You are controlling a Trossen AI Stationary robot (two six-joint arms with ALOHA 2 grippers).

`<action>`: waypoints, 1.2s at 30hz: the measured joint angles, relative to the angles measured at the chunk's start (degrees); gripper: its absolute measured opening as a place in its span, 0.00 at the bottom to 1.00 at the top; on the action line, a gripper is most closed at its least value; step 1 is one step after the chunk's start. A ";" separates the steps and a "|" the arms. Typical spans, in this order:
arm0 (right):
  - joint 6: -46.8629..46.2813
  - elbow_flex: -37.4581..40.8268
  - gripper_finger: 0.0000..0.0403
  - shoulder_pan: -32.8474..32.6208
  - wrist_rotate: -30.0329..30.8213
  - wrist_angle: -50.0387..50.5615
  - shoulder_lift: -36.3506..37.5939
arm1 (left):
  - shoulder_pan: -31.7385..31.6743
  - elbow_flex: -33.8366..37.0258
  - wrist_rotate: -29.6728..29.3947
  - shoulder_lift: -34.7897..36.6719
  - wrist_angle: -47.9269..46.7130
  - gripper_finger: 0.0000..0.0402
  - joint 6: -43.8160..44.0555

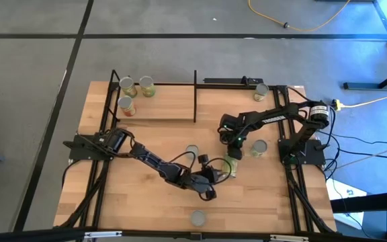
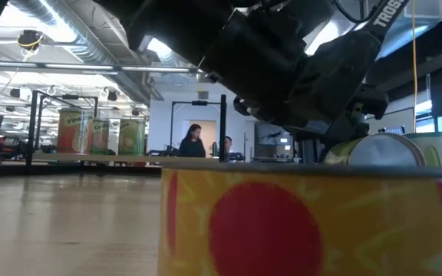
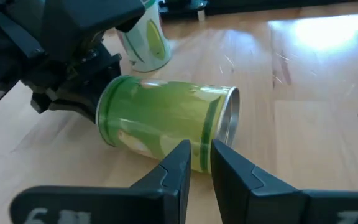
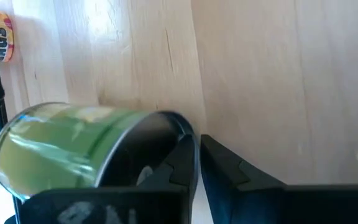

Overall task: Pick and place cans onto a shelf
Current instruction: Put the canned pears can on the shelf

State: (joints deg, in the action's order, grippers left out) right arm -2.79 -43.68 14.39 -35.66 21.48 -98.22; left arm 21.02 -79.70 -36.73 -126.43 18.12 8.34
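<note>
left gripper [image 3: 199,163] clenched, empty, by tipped can [image 3: 166,121] mid-table | right gripper [image 4: 197,155] clenched beside it | table [image 1: 153,134] wood | two people [image 2: 191,142] behind

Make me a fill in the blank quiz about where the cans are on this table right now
1. The green can near both claws lies on its ____.
2. ____ cans stand on the shelf.
3. The left claw has its fingers nearly ____.
4. The can at the table's front edge stands ____.

Missing words: side; three; shut; upright
</note>
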 joint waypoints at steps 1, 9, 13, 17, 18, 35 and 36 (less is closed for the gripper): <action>0.00 0.00 0.08 0.00 0.00 -0.20 -0.01 | -0.03 0.00 0.00 0.00 -0.01 0.14 0.00; -0.17 0.00 0.08 0.00 0.00 -0.77 0.00 | 0.00 0.00 3.24 0.00 1.22 0.14 0.00; -0.17 0.00 0.08 -0.01 0.01 -0.77 -0.01 | -0.09 0.00 3.35 0.00 1.25 0.14 0.00; -0.17 0.00 0.08 0.00 0.00 -0.80 -0.01 | -0.42 0.00 4.75 -0.21 2.14 0.14 0.00; -0.17 0.00 0.08 0.00 0.02 -0.80 -0.01 | -0.48 -0.08 4.71 -0.77 2.96 0.14 0.01; -0.20 -0.02 0.08 0.00 0.04 -0.99 0.01 | -1.31 -4.61 1.64 -3.48 3.57 0.14 -5.94; -0.20 -0.02 0.08 0.00 0.04 -0.97 0.01 | -1.38 -4.63 1.64 -3.48 3.52 0.14 -5.95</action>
State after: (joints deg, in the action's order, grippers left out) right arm -2.98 -43.70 14.39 -35.62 20.51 -98.21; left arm 19.64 -84.33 -35.09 -129.91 21.64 2.39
